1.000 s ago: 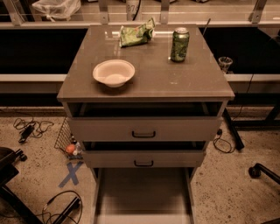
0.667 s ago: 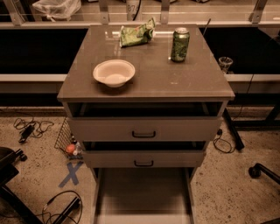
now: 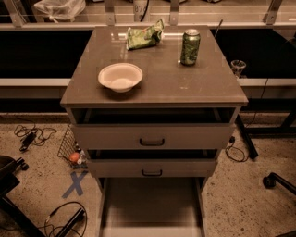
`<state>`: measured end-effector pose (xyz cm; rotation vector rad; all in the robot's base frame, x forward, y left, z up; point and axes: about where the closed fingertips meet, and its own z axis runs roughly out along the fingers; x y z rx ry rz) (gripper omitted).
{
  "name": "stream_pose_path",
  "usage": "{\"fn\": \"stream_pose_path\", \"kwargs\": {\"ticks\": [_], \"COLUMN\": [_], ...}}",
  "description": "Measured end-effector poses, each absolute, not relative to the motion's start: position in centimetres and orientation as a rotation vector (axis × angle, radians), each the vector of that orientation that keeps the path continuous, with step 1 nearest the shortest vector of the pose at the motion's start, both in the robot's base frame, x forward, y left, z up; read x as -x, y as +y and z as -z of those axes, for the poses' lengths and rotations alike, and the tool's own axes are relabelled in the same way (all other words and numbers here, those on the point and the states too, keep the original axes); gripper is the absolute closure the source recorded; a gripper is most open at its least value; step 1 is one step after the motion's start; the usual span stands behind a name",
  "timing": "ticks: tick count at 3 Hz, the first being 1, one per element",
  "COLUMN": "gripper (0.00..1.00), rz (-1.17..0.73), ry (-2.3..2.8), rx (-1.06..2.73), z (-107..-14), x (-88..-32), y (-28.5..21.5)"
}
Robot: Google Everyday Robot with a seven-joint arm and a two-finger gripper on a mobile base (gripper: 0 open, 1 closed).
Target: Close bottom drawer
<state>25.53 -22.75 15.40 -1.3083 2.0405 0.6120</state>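
We saw the bottom drawer pulled far out, waiting for an inward push; the gripper was out of view, its state impossible to tell

Partial "87" on white object, jaws unseen

A dim room with a speckled floor

You see a brown cabinet in the middle, with a long pale shelf behind it and dark space above that. On the left of the floor lie black cords, a wire basket and a blue tape cross. A chair wheel sits on the right.
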Motion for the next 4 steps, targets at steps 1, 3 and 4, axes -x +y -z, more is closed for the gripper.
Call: {"fn": "stream_pose_path", "kwargs": {"ticks": [1,3,4], "gripper": [1.0,1.0,1.0], "rz": [-0.643,-0.652,-0.641], "ry": [2.041,2.021,1.987], "rx": [1.312,1.35,1.406], "z": [-13.2,-12.9,-13.9], "x": [-29.0,-31.7,-34.8], "y": [-20.5,-18.3,-15.6]}}
